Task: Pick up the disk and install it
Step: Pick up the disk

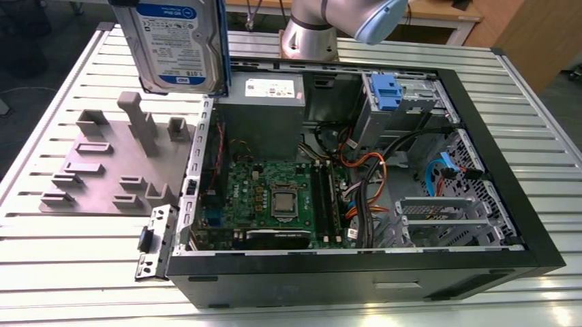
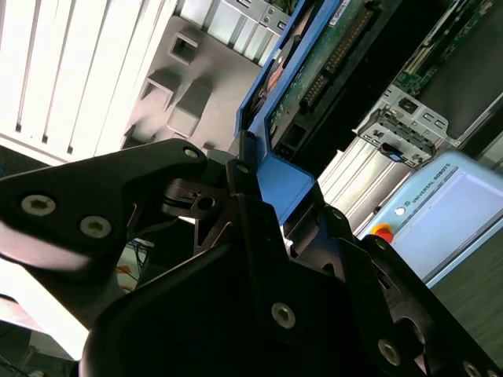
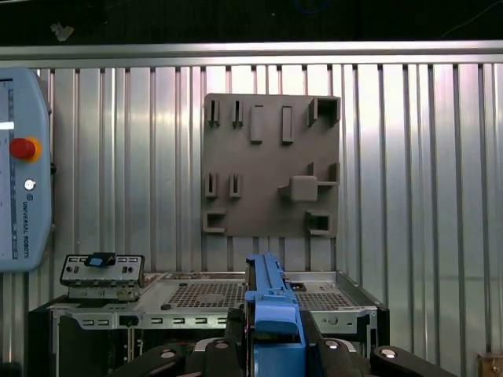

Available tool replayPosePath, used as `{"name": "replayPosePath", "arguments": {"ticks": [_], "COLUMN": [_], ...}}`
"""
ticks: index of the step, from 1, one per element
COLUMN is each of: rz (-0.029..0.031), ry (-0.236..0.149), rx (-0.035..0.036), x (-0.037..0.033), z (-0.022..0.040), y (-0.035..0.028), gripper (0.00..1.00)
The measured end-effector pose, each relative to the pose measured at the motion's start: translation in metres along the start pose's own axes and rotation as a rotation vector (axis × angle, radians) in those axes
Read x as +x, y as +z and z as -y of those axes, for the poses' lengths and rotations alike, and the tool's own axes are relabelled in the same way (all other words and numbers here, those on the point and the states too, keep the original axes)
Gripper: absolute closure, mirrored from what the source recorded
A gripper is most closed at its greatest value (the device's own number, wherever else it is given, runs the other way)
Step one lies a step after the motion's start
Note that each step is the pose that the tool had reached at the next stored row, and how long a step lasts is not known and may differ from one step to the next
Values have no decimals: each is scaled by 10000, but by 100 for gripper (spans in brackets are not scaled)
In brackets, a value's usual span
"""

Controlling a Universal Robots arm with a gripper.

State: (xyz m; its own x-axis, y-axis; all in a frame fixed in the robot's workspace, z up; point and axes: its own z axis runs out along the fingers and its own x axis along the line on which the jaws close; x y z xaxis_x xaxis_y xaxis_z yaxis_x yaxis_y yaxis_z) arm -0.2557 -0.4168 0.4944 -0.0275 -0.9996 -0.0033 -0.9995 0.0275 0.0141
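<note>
Claw (image 2: 253, 184) pinches the disk (image 1: 177, 42) by its blue-framed edge, holding it upright in open air over the grey fixture plate (image 1: 118, 170) on the desk (image 1: 54, 272), beside the computer case (image 1: 364, 276) rim on the exterior view's left. Its lower edge hangs well above both.

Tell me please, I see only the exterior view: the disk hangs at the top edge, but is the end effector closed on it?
Observer: Yes. In the second wrist view the end effector has a black finger on each side of the blue frame of the disk.
Operator: Does anything lie on the table outside my picture?
Observer: In the first wrist view a pendant with a red button lies on the ribbed table near the computer case.
</note>
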Motion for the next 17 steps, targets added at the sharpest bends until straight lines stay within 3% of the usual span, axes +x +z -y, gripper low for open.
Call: {"name": "replayPosePath", "arguments": {"ticks": [17], "rz": [0], "ry": [0], "rx": [0], "x": [-3], "z": [93], "y": [-1], "gripper": [64]}}
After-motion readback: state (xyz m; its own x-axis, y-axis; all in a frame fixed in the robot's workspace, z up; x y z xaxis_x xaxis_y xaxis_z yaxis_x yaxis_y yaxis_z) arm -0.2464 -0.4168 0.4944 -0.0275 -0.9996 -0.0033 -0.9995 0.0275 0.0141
